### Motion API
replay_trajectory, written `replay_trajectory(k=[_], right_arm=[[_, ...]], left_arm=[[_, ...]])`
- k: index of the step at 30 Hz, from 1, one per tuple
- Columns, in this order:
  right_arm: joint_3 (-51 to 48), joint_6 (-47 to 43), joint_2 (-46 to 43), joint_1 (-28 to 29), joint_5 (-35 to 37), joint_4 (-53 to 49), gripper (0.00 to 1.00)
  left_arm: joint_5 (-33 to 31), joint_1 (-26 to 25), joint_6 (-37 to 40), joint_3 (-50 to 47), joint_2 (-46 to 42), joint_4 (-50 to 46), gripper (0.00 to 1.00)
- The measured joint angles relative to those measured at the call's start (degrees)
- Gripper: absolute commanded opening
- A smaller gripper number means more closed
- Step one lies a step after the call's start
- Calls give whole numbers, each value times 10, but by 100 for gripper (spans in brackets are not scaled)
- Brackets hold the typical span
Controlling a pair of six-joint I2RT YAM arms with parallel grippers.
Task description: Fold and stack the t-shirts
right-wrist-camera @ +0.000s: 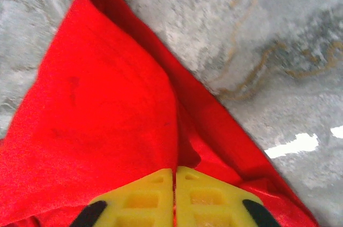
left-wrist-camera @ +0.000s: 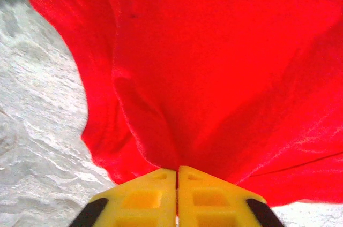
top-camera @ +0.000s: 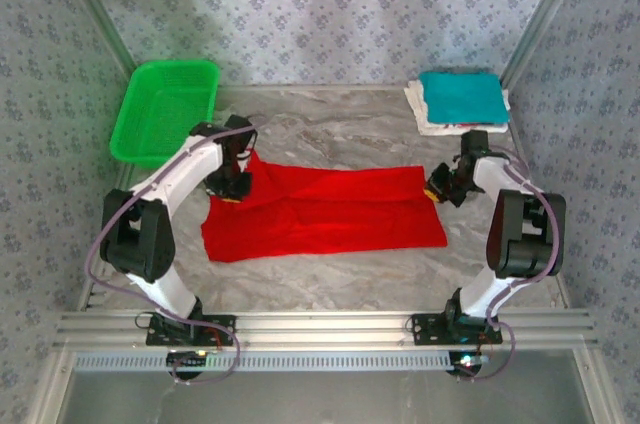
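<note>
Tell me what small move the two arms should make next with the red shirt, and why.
Probably lift both grippers together and carry the far edge toward the near edge. The left gripper and right gripper are each shut on the red t-shirt near its far corners, and it lies spread wide.

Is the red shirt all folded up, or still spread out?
Mostly spread out. The red shirt lies wide across the table, with the left pincer and right pincer each shut on a far corner.
</note>
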Motion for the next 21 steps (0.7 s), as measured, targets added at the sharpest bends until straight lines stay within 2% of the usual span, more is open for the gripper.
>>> replay_trajectory(k=[1,2,4,9,14,18,21], right_arm=[[-6,-3,0,0,3,-4,21],[-12,-6,-1,-1,6,-9,21],[-18,-8,-3,-4,11,-22,29],[-15,-14,-38,-7,40,-44,28],[37,-25,-64,51,60,-34,2],[71,-31,-29,96,46,0,0],[71,-29,4,110,38,19,0]], left_arm=[[3,-1,-1,-11,-4,-1,23],[6,-2,-3,-21,-9,-2,25],[12,-3,-3,-37,-19,-2,39],[19,-2,-10,-48,-48,2,38],[50,37,-18,-49,-92,48,39],[67,80,-35,-61,-85,100,46],[73,94,-44,-70,-61,122,46]])
